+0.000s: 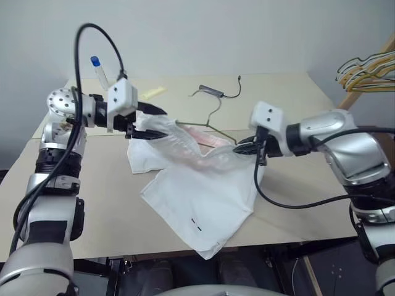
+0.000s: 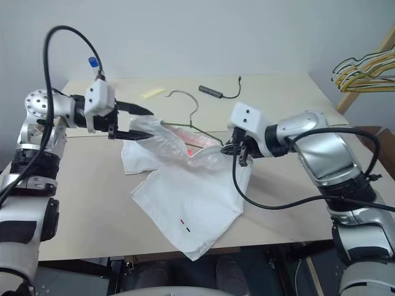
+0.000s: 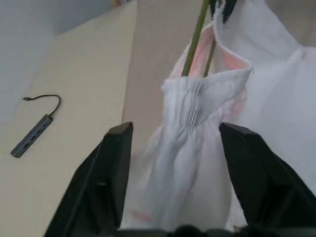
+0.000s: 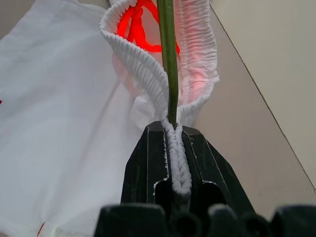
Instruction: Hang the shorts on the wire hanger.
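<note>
The shorts (image 1: 203, 203) lay mid-table, hem over the front edge, the wire hanger (image 1: 213, 126) already inside the waistband. The right gripper (image 4: 177, 148) pinched waistband and wire; the left gripper (image 3: 173, 168) stood released. Lifting remained.

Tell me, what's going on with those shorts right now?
Right tool shut on the shorts waistband, wire hanger alongside. Left tool open, waistband between its fingers. Shorts mostly on the table. Nothing blocking.
</note>
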You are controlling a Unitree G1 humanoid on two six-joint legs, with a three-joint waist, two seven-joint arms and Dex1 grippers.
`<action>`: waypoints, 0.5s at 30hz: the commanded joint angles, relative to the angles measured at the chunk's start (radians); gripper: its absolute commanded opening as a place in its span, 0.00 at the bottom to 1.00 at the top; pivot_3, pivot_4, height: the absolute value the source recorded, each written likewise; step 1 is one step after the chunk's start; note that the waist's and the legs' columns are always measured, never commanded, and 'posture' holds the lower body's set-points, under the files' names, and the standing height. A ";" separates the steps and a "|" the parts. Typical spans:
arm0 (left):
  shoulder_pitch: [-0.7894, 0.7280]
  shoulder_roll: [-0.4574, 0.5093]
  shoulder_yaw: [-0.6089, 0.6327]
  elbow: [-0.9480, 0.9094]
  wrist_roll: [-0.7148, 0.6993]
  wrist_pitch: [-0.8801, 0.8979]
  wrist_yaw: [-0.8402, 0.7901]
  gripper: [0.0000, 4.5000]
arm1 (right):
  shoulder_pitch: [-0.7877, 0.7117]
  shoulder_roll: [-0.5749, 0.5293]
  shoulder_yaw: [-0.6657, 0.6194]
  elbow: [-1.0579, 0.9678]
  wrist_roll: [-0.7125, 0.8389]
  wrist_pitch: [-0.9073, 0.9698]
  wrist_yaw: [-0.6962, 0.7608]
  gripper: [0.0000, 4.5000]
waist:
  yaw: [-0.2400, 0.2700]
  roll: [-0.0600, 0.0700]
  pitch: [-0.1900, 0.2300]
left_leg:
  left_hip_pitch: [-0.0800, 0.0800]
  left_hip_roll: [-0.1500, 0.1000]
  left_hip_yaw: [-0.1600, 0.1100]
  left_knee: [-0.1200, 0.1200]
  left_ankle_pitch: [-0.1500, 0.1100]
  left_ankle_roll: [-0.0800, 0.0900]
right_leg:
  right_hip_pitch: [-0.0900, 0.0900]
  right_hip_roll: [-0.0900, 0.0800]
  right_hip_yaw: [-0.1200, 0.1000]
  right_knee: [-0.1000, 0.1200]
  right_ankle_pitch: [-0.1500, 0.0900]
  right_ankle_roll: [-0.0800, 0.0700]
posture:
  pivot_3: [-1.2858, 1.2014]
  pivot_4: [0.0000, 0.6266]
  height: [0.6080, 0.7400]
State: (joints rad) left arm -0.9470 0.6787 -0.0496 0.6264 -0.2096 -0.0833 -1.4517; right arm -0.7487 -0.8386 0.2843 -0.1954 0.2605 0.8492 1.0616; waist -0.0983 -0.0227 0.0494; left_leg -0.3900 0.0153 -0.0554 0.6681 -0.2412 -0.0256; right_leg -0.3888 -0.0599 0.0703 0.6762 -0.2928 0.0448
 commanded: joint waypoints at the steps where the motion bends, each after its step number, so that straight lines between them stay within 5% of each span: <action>1: -0.049 0.004 0.112 0.000 -0.076 0.026 0.085 0.94 | 0.030 -0.039 -0.109 -0.055 0.033 0.074 -0.035 0.02 | 0.000 0.000 0.000 | 0.000 0.000 0.000 0.000 0.000 0.000 | 0.000 0.000 0.000 0.000 0.000 0.000 | 0.47 0.00 1.00; 2: -0.047 0.000 0.136 -0.005 -0.093 0.036 0.109 1.00 | 0.048 -0.049 -0.133 -0.066 0.041 0.102 -0.045 0.02 | 0.000 0.000 0.000 | 0.000 0.000 0.000 0.000 0.000 0.000 | 0.000 0.000 0.000 0.000 0.000 0.000 | 0.47 0.00 1.00; 7: -0.005 -0.081 0.234 -0.100 -0.176 0.113 0.285 1.00 | 0.159 -0.085 -0.300 -0.090 0.075 0.296 -0.157 0.02 | 0.001 0.000 0.000 | 0.000 0.000 -0.001 0.001 0.000 0.000 | 0.001 -0.001 0.000 0.000 0.000 0.000 | 0.46 0.00 1.00; 15: 0.193 -0.141 0.189 -0.378 -0.260 0.247 0.262 1.00 | 0.251 -0.094 -0.516 -0.039 0.018 0.583 -0.404 0.02 | -0.030 0.001 -0.001 | 0.001 0.000 0.000 0.001 0.000 0.000 | 0.001 -0.001 0.001 0.002 0.000 0.000 | 0.44 0.00 1.00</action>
State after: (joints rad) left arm -0.7395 0.5381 0.1375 0.3343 -0.4335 0.1435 -1.1916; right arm -0.4826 -0.9173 -0.1474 -0.2254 0.2960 1.3812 0.7069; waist -0.1279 -0.0221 0.0481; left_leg -0.3893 0.0150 -0.0555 0.6688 -0.2412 -0.0256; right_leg -0.3880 -0.0608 0.0716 0.6781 -0.2927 0.0447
